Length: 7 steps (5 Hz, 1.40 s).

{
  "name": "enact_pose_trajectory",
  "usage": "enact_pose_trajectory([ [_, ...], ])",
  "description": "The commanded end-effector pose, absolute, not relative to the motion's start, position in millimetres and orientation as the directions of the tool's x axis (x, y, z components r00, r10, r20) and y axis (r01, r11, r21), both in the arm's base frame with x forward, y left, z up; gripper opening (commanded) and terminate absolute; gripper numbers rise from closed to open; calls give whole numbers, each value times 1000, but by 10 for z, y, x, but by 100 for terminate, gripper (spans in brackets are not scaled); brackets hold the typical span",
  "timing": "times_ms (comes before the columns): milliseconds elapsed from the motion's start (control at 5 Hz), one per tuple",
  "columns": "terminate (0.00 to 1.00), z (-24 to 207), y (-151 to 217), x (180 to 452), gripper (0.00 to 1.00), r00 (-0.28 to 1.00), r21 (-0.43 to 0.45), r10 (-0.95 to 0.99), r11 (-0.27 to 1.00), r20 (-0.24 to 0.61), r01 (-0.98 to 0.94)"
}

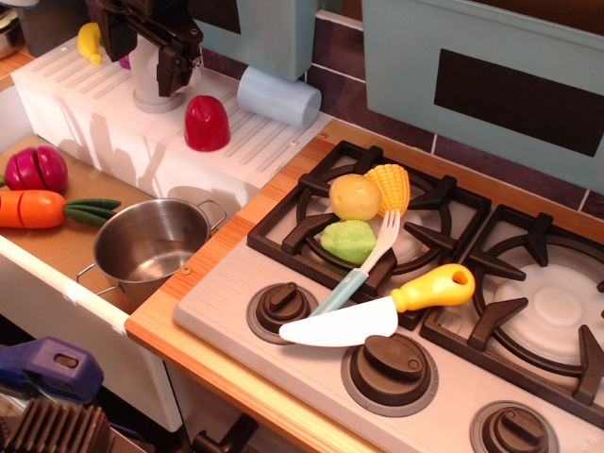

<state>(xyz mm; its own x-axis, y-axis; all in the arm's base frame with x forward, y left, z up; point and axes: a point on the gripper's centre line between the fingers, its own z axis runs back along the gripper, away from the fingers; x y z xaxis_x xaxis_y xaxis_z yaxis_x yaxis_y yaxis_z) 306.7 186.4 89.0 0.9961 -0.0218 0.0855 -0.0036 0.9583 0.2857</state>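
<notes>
My black gripper (148,55) hangs at the top left over the white drain board (85,104). Its two fingers stand apart in front of the white post of the sink's tap. Whether the fingers press on it is unclear. A red toy pepper piece lies cut side down just right of that object. A pale blue cylinder (278,97) lies on its side further right. A yellow banana (89,41) and a bit of something purple (125,62) lie behind the gripper.
A steel pot (151,241) sits in the sink area, with a carrot (40,209) and a purple vegetable (36,170) to its left. On the left burner (283,222) lie a yellow ball-shaped food (354,196), corn (389,187), a green piece (347,241), a fork (363,264) and a yellow-handled knife (377,310).
</notes>
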Motion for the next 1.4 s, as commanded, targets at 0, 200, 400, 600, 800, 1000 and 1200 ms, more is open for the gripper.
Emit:
enact_pose_trajectory([
  [0,0,890,1864,3067,100,996,286,-22,958,86,-4],
  [200,0,901,1819,3185,100,990,282,9,958,138,-48],
  [400,0,873,1801,3316,100,983,248,22,966,185,-68],
  [600,0,804,1799,3357,100,974,229,27,970,226,-80],
  [800,0,691,1768,3371,100,965,227,29,970,260,-90],
  [1000,0,533,1776,3385,100,955,218,29,971,295,-96],
  [1200,0,397,1772,3451,100,942,209,29,972,333,-104],
])
